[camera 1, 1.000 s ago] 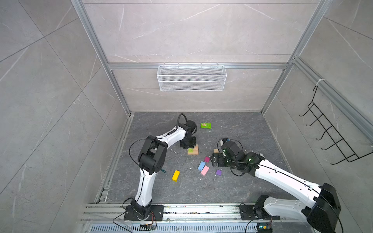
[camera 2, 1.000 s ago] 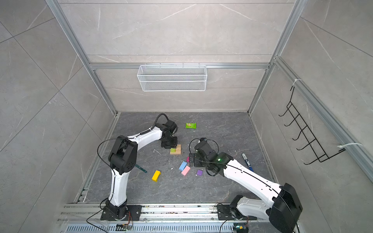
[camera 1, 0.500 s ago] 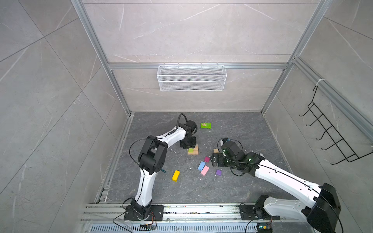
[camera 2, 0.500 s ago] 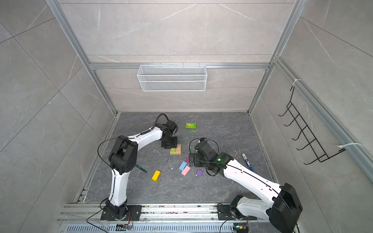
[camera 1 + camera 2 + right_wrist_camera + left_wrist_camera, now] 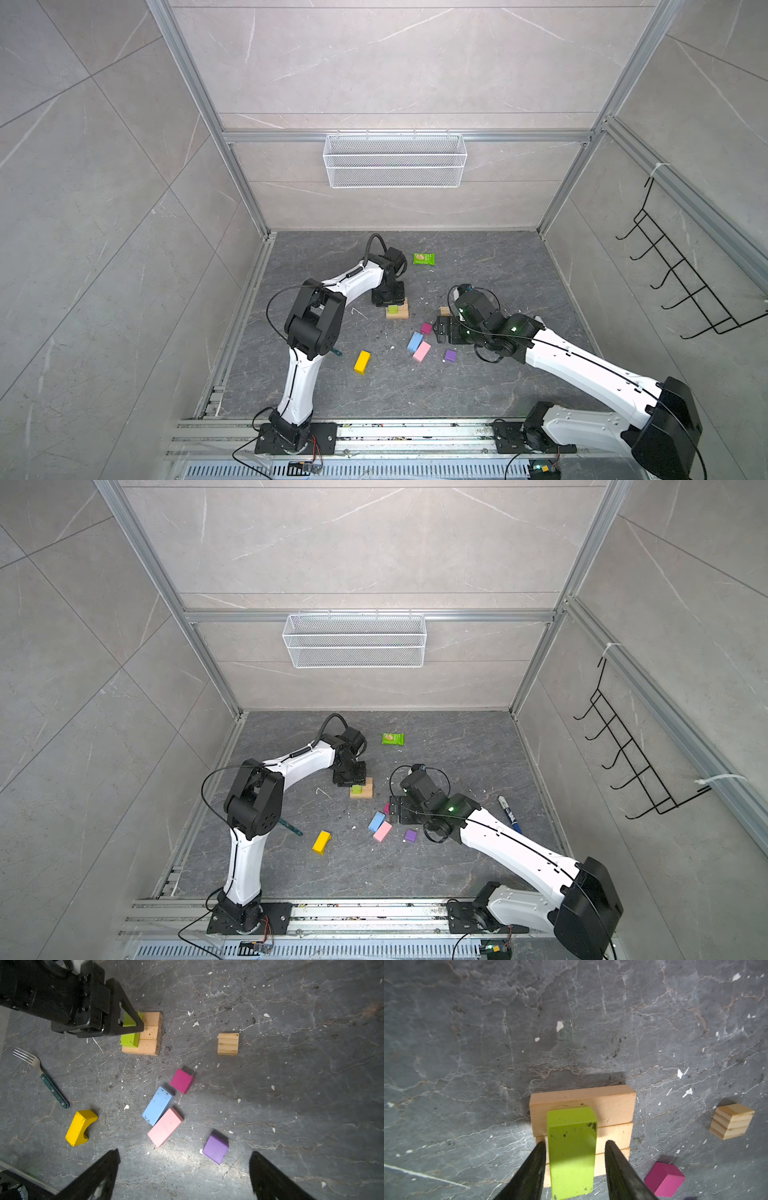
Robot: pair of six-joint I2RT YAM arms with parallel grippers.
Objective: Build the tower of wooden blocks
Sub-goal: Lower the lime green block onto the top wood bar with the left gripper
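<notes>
**Lime block on base, left gripper clear of it**

Step, as I read it: first coloured layer going on.
- Three plain tan wood bars (image 5: 612, 1109) lie side by side on the dark grey stone-look surface (image 5: 311, 1064) as the base. The lime green wood bar (image 5: 572, 1159) lies across them, near one end and overhanging the edge a bit.
- The left gripper (image 5: 575, 1142) straddles the lime bar with its jaws apart, a sliver of gap on each side, so it isn't clamping.
- The right gripper (image 5: 184, 1151) is wide apart and empty, over the loose pile.
- Loose blocks: purple cube (image 5: 215, 1148) nearest it, then pink bar (image 5: 165, 1127) touching light blue bar (image 5: 158, 1105), then magenta cube (image 5: 181, 1080). The small tan cube (image 5: 228, 1043) and yellow notched block (image 5: 80, 1127) sit well apart.

Next move, my call: lift the left gripper straight up. Any sideways drag could skew the lime bar. Then the right gripper takes a bar, pink or blue, not a cube.

View differences:
- Only the left wrist view shows the finger gaps.
- The right wrist view shows the teal-handled thing is a fork (image 5: 41, 1076). In the top views the left arm hides all but part of its handle.
- A blue marker pen (image 5: 509, 810) shows in a top view only.
</notes>
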